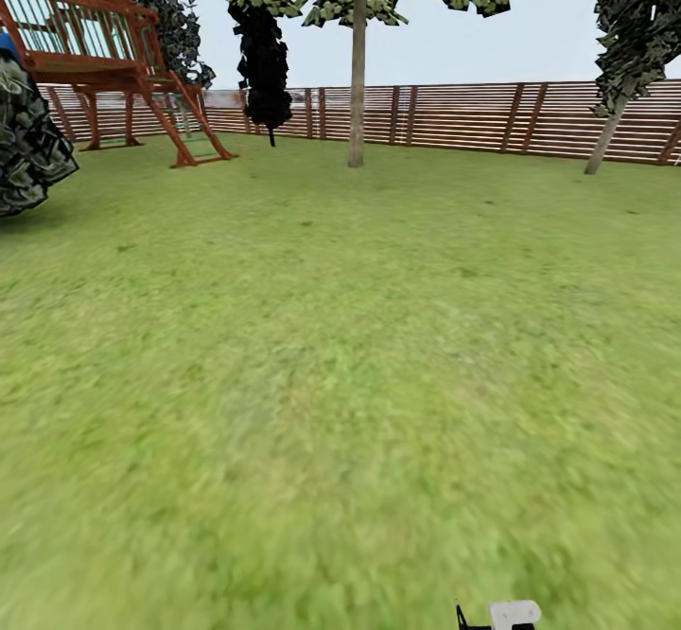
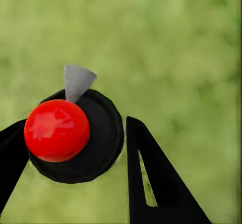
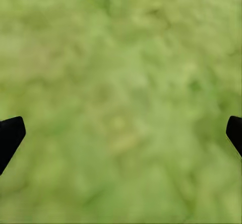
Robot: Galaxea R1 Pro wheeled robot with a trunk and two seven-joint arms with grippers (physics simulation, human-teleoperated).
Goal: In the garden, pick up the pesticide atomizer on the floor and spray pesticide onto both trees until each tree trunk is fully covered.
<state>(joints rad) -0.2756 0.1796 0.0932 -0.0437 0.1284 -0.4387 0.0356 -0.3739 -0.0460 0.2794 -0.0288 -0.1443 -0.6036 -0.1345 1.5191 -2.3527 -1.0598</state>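
Atomizer point(image 2: 70, 138) sits between the left gripper's point(image 2: 75, 148) 2 black fingers point(image 2: 151, 178) in the left wrist view: a black round body with a glossy red cap and a grey cone nozzle. The fingers press its sides, clamped on it, over blurred grass point(image 2: 176, 42).

Head view: a wide lawn point(image 1: 331, 375) runs to a brown slat fence point(image 1: 473, 119). 1 tree point(image 1: 357, 72) with a straight bare trunk stands mid-distance before the fence; a second tree point(image 1: 615, 91) leans at far right. A dark cypress point(image 1: 263, 62) and a red-brown wooden play tower point(image 1: 104, 53) stand left. A small white and black part point(image 1: 511, 614) shows at the bottom edge.

Right wrist view: the right gripper's point(image 3: 121, 135) black fingertips point(image 3: 10, 135) sit wide apart above grass, holding nothing.
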